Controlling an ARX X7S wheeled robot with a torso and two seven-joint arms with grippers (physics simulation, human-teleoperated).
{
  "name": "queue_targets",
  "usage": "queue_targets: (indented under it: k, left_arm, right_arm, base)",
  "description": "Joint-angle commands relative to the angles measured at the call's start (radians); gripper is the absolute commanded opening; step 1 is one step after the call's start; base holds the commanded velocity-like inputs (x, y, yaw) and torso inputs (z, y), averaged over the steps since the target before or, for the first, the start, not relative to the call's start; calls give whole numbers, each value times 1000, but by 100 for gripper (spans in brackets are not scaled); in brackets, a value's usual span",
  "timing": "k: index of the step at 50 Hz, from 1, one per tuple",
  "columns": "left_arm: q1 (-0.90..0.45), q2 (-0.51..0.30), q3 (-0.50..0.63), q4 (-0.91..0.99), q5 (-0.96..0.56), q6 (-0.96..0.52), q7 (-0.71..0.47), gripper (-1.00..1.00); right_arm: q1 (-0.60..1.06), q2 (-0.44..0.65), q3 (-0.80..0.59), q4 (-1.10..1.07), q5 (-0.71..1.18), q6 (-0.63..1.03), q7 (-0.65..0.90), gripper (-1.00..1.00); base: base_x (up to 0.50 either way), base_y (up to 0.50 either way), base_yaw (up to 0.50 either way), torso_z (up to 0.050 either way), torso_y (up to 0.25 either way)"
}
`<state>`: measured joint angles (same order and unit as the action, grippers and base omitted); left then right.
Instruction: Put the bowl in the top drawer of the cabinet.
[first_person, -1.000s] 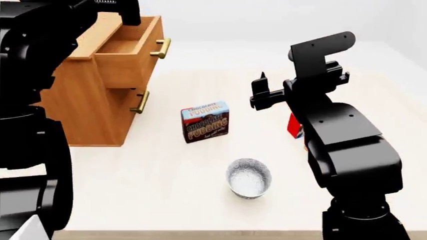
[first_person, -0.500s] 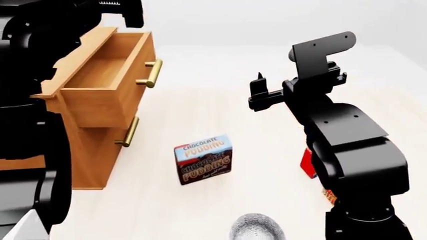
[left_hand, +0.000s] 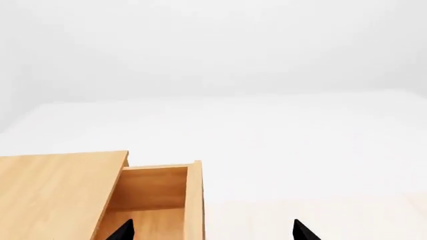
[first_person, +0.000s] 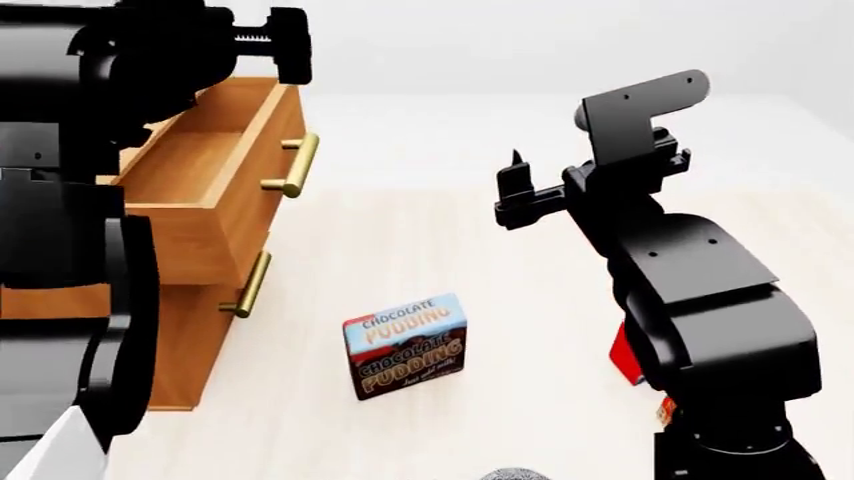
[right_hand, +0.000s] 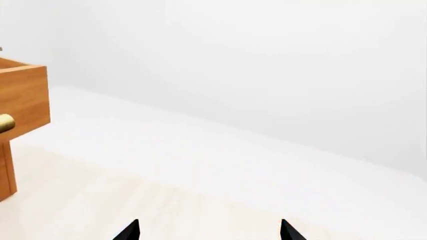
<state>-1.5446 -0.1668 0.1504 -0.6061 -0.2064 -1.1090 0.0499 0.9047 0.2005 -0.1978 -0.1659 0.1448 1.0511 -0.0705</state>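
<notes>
Only a sliver of the speckled bowl (first_person: 514, 474) shows, at the bottom edge of the head view. The light wooden cabinet (first_person: 174, 350) stands at the left with its top drawer (first_person: 200, 165) pulled out, its brass bar handle (first_person: 296, 165) facing the table. My left gripper (first_person: 278, 42) hovers above the drawer's far end; in its wrist view it (left_hand: 212, 232) is open over the drawer (left_hand: 150, 200) and holds nothing. My right gripper (first_person: 513, 192) hangs open over mid-table, far from the bowl; in its wrist view it (right_hand: 209, 232) is empty.
A chocolate pudding box (first_person: 407, 345) stands on the table in front of the cabinet. The lower drawer's smaller handle (first_person: 251, 285) sits under the open drawer. A red item (first_person: 623, 357) peeks out behind my right arm.
The head view has shifted, so the cabinet looms larger and the bowl has slid to the bottom edge. My left gripper now shows over the drawer.
</notes>
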Motion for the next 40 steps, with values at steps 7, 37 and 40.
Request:
queue_targets:
  k: [7,37,40]
  left_arm:
    - [-218,76,20,-701,50,346,19,100]
    - [-133,112,-134,-702,174,306,4,100]
    - [-130,110,-148,-702,178,300,8,100]
  right_arm:
    - [-68,20,2,-49,1,-26,16,100]
    - [-85,33,-17,67,-10,-111,27,100]
    - [-85,33,-21,74,-12,-116,29,100]
  base:
    - [0,0,0,0,0]
    - [0,0,0,0,0]
    - [0,0,0,0,0]
